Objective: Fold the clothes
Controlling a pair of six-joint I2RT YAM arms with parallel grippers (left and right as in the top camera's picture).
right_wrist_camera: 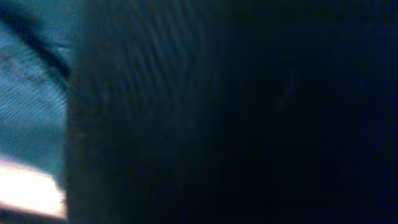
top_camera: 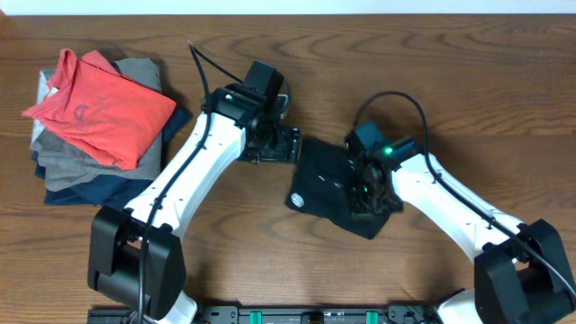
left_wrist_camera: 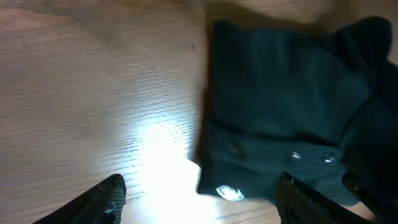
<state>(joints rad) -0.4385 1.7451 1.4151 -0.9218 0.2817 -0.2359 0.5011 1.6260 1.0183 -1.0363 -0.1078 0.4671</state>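
Note:
The black shirt (top_camera: 328, 184) lies folded into a small bundle at the table's middle, with its white logo mark (top_camera: 300, 200) at the near left corner. My left gripper (top_camera: 286, 144) is open and empty, just off the shirt's far left edge. In the left wrist view the shirt (left_wrist_camera: 280, 106) and logo (left_wrist_camera: 228, 192) sit between the spread fingers (left_wrist_camera: 200, 199), toward the right one. My right gripper (top_camera: 367, 193) is down on the shirt's right part. The right wrist view shows mostly dark fabric (right_wrist_camera: 217, 112) close up, and the jaws are hidden.
A coral-red shirt (top_camera: 103, 108) lies on top of a stack of grey and navy folded garments (top_camera: 90, 175) at the far left. Bare wooden table (top_camera: 450, 81) surrounds the black shirt. Cables run from both arms.

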